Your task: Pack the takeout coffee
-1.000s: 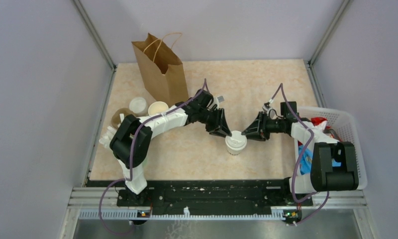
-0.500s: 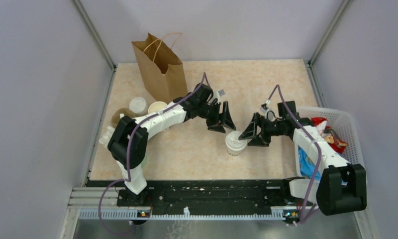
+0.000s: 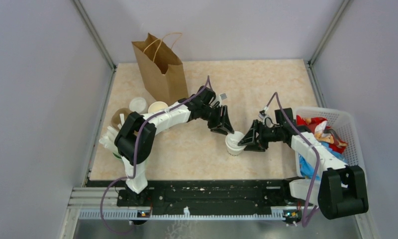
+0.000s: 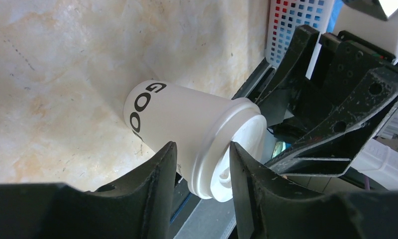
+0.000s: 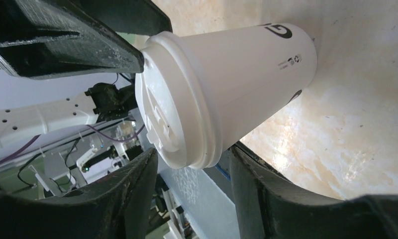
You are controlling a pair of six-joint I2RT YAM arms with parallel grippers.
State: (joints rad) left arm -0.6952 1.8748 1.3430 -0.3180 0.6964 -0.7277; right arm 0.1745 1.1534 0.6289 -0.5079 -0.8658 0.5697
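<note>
The takeout coffee (image 3: 235,144), a cream-white cup with a white lid and black lettering, stands upright mid-table. It also shows in the left wrist view (image 4: 177,119) and the right wrist view (image 5: 247,74). My left gripper (image 3: 229,132) comes from the far left; its jaws (image 4: 202,159) pinch the lid's rim, one finger on the cup wall, one on the lid top. My right gripper (image 3: 243,142) comes from the right; its jaws (image 5: 193,159) straddle the rim with small gaps. The brown paper bag (image 3: 162,69) stands upright and open at the back left.
Lidless cream cups (image 3: 157,107), a loose white lid (image 3: 137,105) and a brown-rimmed round thing (image 3: 121,117) sit by the left wall near the bag. A white basket (image 3: 346,117) holding colourful packets stands at the right edge. Frame rails run along both sides.
Both grippers were open wider at the cup half a second ago. They are now closing around the lid rim. The cup has stayed put.
</note>
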